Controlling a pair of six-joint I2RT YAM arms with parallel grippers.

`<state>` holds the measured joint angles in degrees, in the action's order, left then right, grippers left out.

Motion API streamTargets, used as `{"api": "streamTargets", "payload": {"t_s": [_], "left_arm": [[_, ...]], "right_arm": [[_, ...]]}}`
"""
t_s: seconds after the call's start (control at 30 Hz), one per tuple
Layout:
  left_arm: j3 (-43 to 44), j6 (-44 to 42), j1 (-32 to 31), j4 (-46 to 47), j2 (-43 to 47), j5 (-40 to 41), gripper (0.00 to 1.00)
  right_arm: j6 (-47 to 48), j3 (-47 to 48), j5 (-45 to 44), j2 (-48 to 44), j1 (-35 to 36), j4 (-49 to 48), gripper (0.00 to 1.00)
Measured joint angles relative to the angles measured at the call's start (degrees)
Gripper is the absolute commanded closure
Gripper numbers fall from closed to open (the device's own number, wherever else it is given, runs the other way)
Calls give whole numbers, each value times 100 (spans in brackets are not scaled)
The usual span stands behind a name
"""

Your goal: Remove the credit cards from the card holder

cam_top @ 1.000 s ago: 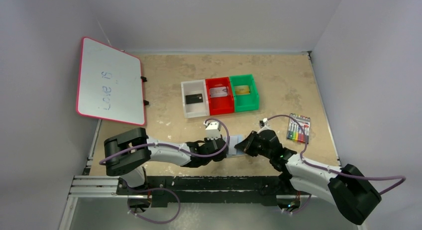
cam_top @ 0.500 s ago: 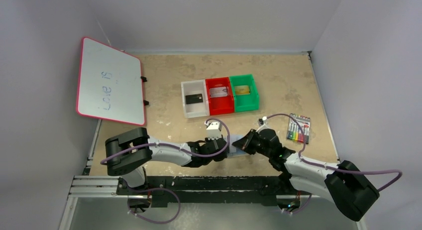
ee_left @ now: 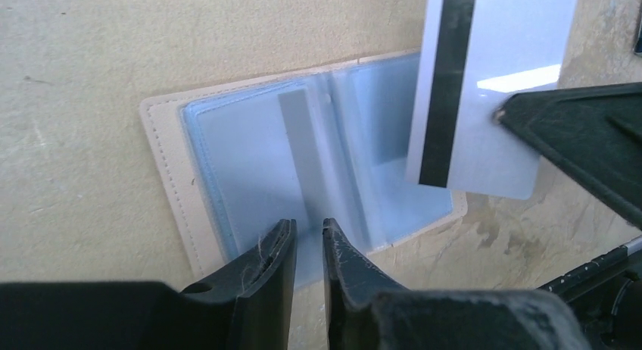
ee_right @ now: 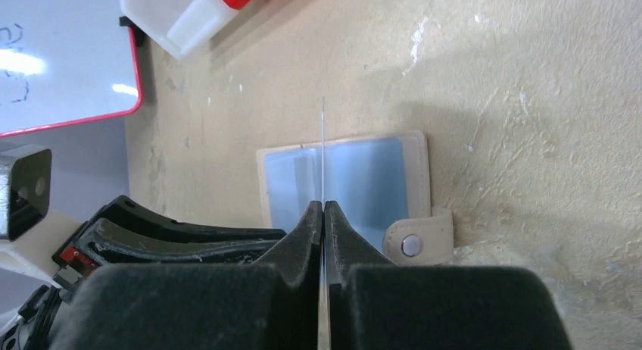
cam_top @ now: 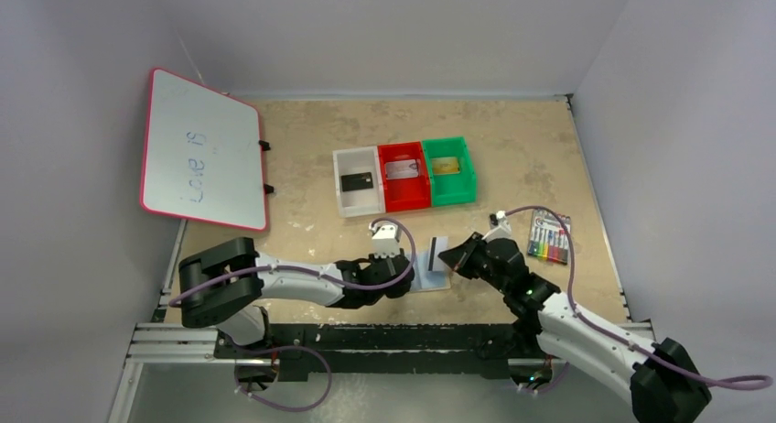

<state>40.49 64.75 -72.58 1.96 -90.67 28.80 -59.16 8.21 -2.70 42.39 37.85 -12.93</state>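
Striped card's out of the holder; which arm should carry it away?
Right. The right gripper is shut on the striped card, lifted out of the card holder; the left gripper sits slightly open at the holder's edge.

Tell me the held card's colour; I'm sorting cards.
The card is pale with a dark stripe; clearest in left wrist view.
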Motion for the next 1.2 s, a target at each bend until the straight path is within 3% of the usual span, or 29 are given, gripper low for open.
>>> {"api": "streamTargets", "payload": {"t_s": [0.23,0.4,0.63,0.8,1.03,1.2], "left_arm": [[-87,-144,0,-334,614,129,63],[-87,-278,0,-564,1141,367,45],[197,-597,2,-1714,1818,1198,26],[590,-826,116,-2592,2380,1794,23],[1040,-1193,927,-3877,3176,2282,22],[1412,-1222,984,-4763,3635,3005,22]], "right_arm": [[568,-9,-243,-632,0,-26,100],[1224,-9,-203,-815,2,-485,100],[2035,-7,114,-879,2,-896,100],[2573,-7,535,-1073,2,-1322,100],[3462,170,859,-1099,2,-1471,100],[4100,656,951,-863,2,-1397,100]]}}
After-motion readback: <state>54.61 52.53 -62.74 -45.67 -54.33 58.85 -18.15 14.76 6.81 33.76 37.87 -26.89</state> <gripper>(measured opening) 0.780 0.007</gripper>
